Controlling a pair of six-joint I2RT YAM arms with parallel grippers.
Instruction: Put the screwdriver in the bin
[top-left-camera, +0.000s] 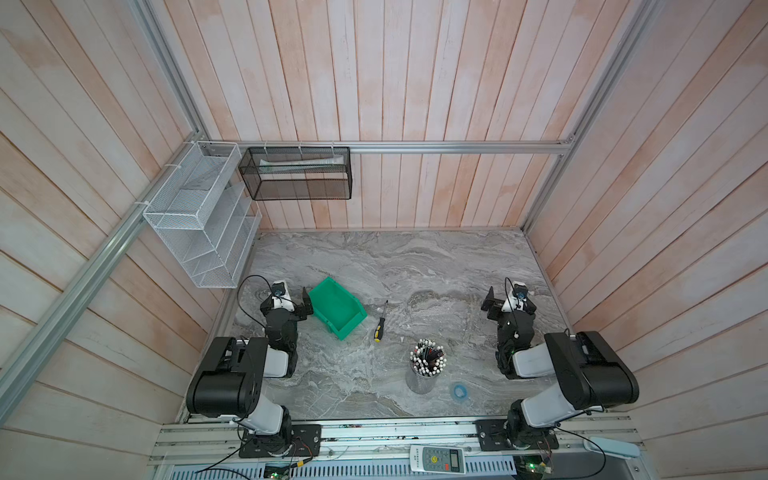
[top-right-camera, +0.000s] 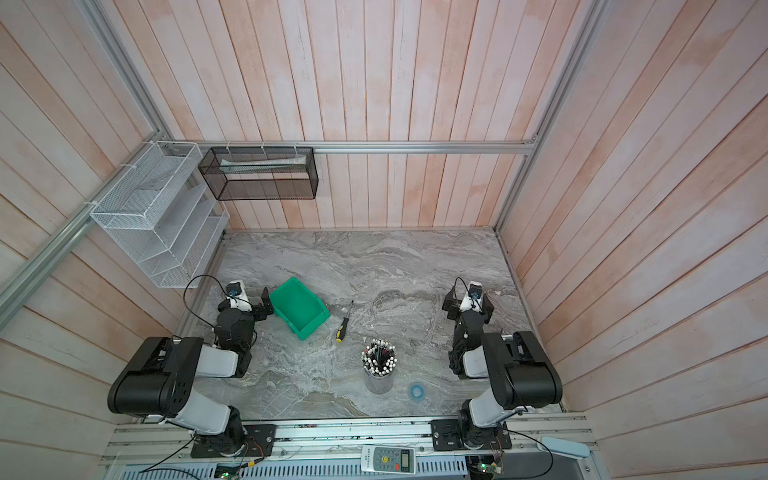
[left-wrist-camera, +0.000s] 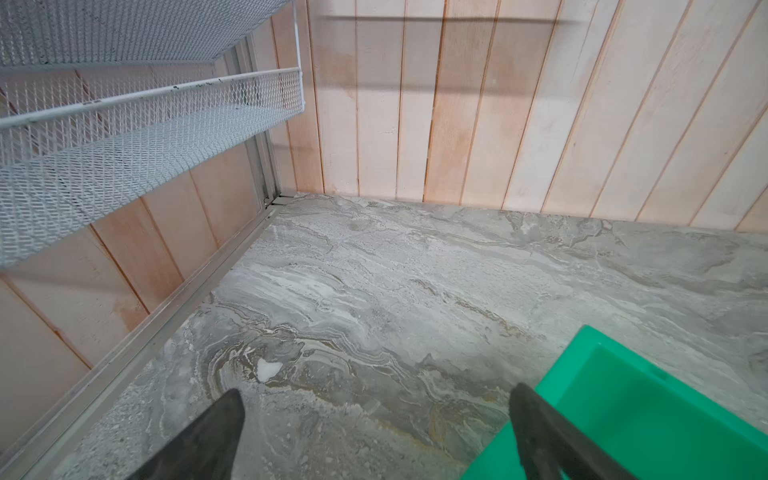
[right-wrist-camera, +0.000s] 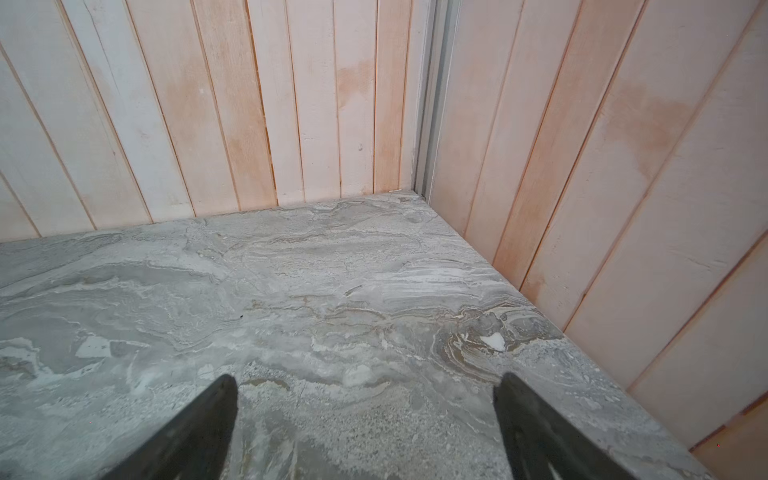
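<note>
- The screwdriver (top-left-camera: 380, 323) lies flat on the counter (top-left-camera: 395, 266) in the lower middle of the frame. Its yellow-and-black handle is toward the bottom edge and its shaft points up. Neither hand touches it.
- The bin (top-left-camera: 338, 307) sits just left of the screwdriver, not touching it, between it and the left hand (top-left-camera: 291, 303).
- The left hand is spread wide and holds nothing. In the left wrist view 1 finger (left-wrist-camera: 540, 432) overlaps the bin's wall (touching or not, I cannot tell).
- The right hand (top-left-camera: 509, 301) is at the right of the frame, well apart from the screwdriver. Its 2 fingers are wide open over bare counter, gripping nothing.
- Both arms are folded low, elbows toward the bottom edge, hands aimed at the back wall.
- Below and right of the screwdriver stands a mesh cup (top-left-camera: 422, 380) of white-tipped pens (top-left-camera: 427, 353), with a small blue ring (top-left-camera: 459, 390) beside it.
- The counter is grey marbled stone, walled by pale wooden planks (top-left-camera: 415, 83) on 3 sides.
- A white mesh rack (top-left-camera: 199, 216) hangs at the upper left, and a black mesh basket (top-left-camera: 297, 172) hangs beside it on the back rail.
</note>
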